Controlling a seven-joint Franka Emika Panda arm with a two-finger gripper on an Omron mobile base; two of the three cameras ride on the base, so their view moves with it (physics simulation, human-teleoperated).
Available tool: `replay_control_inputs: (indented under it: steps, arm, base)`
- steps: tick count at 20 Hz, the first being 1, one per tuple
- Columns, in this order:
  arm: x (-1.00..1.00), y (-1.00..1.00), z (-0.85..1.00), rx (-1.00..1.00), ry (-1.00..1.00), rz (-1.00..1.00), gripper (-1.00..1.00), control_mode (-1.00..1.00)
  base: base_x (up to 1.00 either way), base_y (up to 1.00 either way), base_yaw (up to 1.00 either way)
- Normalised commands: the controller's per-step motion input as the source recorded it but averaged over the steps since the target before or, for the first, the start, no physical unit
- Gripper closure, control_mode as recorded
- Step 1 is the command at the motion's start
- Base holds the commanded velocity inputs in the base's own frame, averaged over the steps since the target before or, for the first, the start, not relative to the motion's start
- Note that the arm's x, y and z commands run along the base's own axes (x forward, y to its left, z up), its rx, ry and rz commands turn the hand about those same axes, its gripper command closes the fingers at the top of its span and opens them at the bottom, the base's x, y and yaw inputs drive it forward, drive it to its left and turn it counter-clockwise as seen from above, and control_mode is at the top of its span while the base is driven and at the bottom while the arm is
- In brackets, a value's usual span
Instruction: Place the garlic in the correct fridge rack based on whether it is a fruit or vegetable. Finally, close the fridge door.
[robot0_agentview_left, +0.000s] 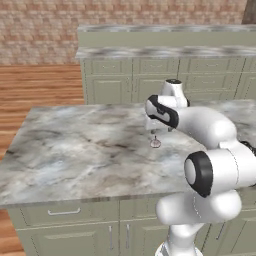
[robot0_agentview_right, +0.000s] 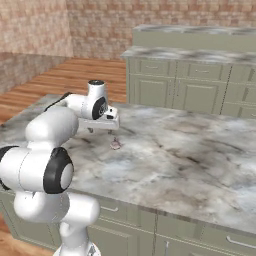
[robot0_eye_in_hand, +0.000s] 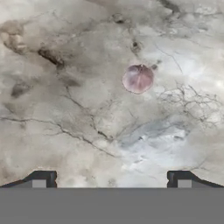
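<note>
The garlic (robot0_agentview_left: 155, 143) (robot0_agentview_right: 116, 145) is a tiny whitish-pink bulb lying alone on the marble island counter (robot0_agentview_left: 75, 150). My gripper (robot0_agentview_left: 161, 131) (robot0_agentview_right: 101, 131) hangs a little above the counter, pointing down, just short of the bulb and apart from it. In the hand view the garlic (robot0_eye_in_hand: 138, 78) lies ahead of the gripper (robot0_eye_in_hand: 111, 179) and slightly right of centre. The two dark fingertips (robot0_eye_in_hand: 43, 178) stand wide apart with nothing between them, so the gripper is open. The fridge rack and the fridge door are out of view.
Beyond the island runs a row of pale green cabinets (robot0_agentview_left: 165, 80) under a marble top, with a strip of wooden floor (robot0_agentview_left: 35, 85) between them. A brick wall (robot0_agentview_left: 50, 30) closes the back. The island's near edge (robot0_agentview_left: 75, 200) has drawers below it.
</note>
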Motion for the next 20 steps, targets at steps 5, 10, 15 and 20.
replay_control_inputs:
  steps: [5, 10, 15, 20]
  arm:
    - [0.23, -0.41, -0.63, 0.00, 0.09, -0.04, -1.00, -1.00]
    - [0.31, -0.02, -0.44, -0.02, 0.02, -0.01, -1.00, -1.00]
    - [0.46, 0.01, -0.39, -0.01, 0.05, 0.00, -1.00, -1.00]
    - [0.39, 0.00, -0.50, -0.01, 0.01, 0.00, -1.00, -1.00]
  base:
    - [0.00, 0.00, 0.00]
    - [0.00, 0.00, 0.00]
    - [0.00, 0.00, 0.00]
    - [0.00, 0.00, 0.00]
